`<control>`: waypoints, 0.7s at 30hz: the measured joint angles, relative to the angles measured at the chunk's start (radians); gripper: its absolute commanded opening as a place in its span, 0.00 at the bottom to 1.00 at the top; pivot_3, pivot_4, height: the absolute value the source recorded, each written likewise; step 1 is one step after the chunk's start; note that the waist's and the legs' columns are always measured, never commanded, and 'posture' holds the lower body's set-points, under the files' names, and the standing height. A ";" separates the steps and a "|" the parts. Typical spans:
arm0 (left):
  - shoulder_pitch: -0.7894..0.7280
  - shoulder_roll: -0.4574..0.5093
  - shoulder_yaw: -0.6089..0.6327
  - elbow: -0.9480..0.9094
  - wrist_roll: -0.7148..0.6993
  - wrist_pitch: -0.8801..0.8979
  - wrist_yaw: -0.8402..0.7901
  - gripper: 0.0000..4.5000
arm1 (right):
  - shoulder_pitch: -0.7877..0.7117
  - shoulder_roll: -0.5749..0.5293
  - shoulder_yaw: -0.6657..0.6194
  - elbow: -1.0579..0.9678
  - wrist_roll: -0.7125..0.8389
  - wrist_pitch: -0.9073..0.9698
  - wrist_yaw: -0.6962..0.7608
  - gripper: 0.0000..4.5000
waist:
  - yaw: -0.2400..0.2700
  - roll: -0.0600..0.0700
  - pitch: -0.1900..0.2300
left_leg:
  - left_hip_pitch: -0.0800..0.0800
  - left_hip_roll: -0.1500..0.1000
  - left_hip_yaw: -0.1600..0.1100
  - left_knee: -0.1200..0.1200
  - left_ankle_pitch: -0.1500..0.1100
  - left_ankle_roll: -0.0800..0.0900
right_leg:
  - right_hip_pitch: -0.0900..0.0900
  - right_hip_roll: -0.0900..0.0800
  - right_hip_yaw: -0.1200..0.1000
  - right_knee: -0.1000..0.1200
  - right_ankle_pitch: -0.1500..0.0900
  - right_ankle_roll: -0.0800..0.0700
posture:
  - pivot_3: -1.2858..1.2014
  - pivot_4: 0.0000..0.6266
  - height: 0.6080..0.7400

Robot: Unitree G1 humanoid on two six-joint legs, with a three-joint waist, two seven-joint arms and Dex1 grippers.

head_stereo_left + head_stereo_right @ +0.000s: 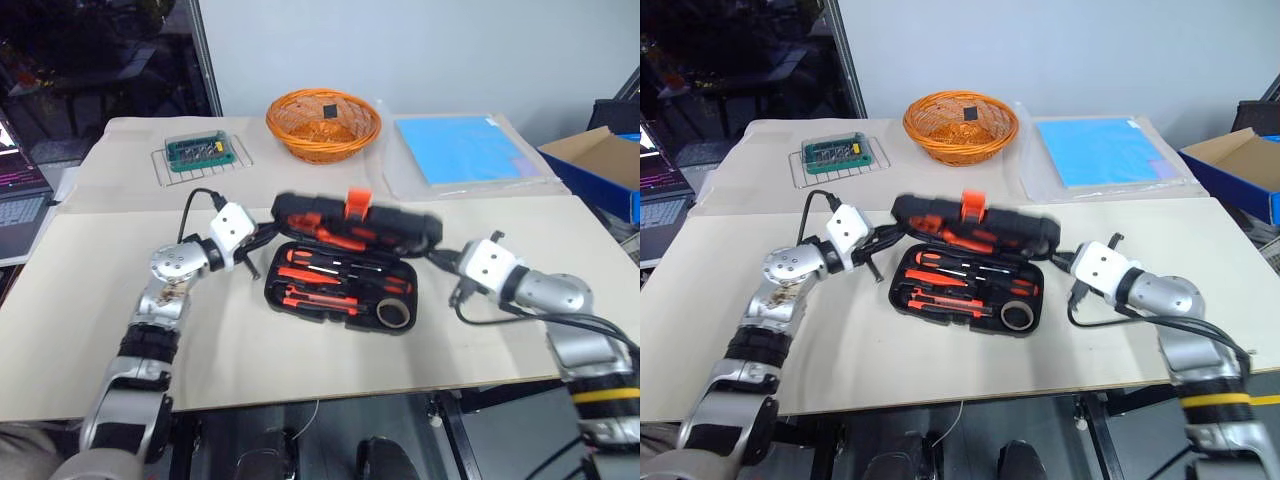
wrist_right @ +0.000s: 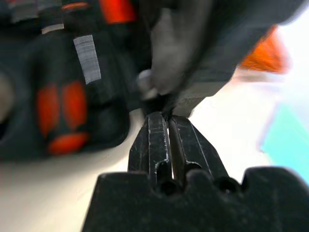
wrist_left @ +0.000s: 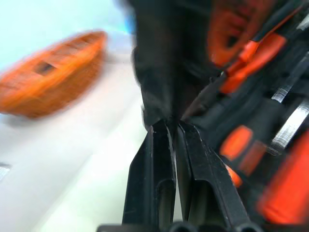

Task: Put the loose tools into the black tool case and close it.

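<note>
The black tool case [image 1: 273, 288] lies open mid-table, and its lid [image 1: 400, 228] with the red-orange latch [image 1: 357, 203] stands half raised and blurred. Orange-and-black screwdrivers [image 1: 345, 272] and a utility knife [image 1: 320, 298] lie in its recesses beside a tape roll [image 1: 395, 313]. My left gripper [image 1: 262, 240] is shut, its tips against the lid's left end [image 3: 159, 96]. At the lid's right end sits my right gripper [image 1: 441, 256], shut too, with its tips at the lid's corner [image 2: 193, 92]. I cannot tell whether either pinches the rim.
A woven orange basket [image 1: 322, 122] stands at the back centre. A green bit box [image 1: 203, 150] on a wire rack sits back left, a blue sheet [image 1: 465, 148] back right. A blue cardboard box [image 1: 600, 165] is off the right edge, a laptop [image 1: 20, 195] at left.
</note>
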 measured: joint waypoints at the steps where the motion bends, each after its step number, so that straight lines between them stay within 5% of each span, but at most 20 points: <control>1: 0.027 0.048 -0.006 -0.028 -0.032 0.093 -0.061 0.37 | 0.036 -0.029 -0.005 -0.012 0.011 0.000 0.032 0.29 | 0.000 0.000 0.000 | 0.005 0.000 0.000 0.000 -0.003 0.000 | 0.005 0.000 -0.001 -0.001 0.000 0.000 | 0.52 0.24 1.00; 3: 0.076 0.141 -0.016 -0.056 -0.076 0.241 -0.167 0.53 | 0.106 -0.074 -0.028 -0.009 0.011 -0.006 0.054 0.43 | -0.002 0.000 0.000 | 0.006 0.000 0.000 0.000 -0.006 0.006 | 0.004 -0.001 0.001 0.000 0.000 0.000 | 0.52 0.24 1.00; 7: 0.093 0.295 -0.008 -0.123 -0.188 0.523 -0.325 0.82 | 0.229 -0.164 -0.138 -0.056 0.098 0.102 0.131 0.43 | 0.004 -0.001 0.001 | 0.011 0.001 -0.004 0.000 -0.009 -0.003 | 0.004 -0.001 -0.002 0.000 0.001 -0.001 | 0.52 0.24 1.00; 11: 0.084 0.359 -0.004 -0.263 -0.299 0.668 -0.437 0.83 | 0.296 -0.212 -0.266 -0.252 0.301 0.299 0.194 0.29 | 0.009 -0.001 0.000 | 0.011 0.002 -0.005 -0.001 -0.010 -0.003 | 0.005 -0.003 -0.001 0.000 0.000 -0.003 | 0.52 0.24 1.00; 14: 0.087 0.362 -0.007 -0.350 -0.353 0.730 -0.468 0.83 | 0.312 -0.205 -0.262 -0.462 0.513 0.497 0.170 0.03 | 0.010 -0.002 0.000 | 0.010 0.002 -0.005 -0.001 -0.006 0.004 | 0.006 -0.003 0.001 0.002 0.000 -0.003 | 0.52 0.24 1.00; 21: 0.145 0.345 -0.029 -0.559 -0.388 0.714 -0.458 0.83 | 0.230 -0.120 0.072 -0.656 0.467 0.716 -0.021 0.02 | 0.011 -0.004 0.000 | 0.010 0.000 -0.005 -0.001 -0.011 -0.002 | 0.003 -0.008 0.000 -0.001 0.000 -0.004 | 0.52 0.24 1.00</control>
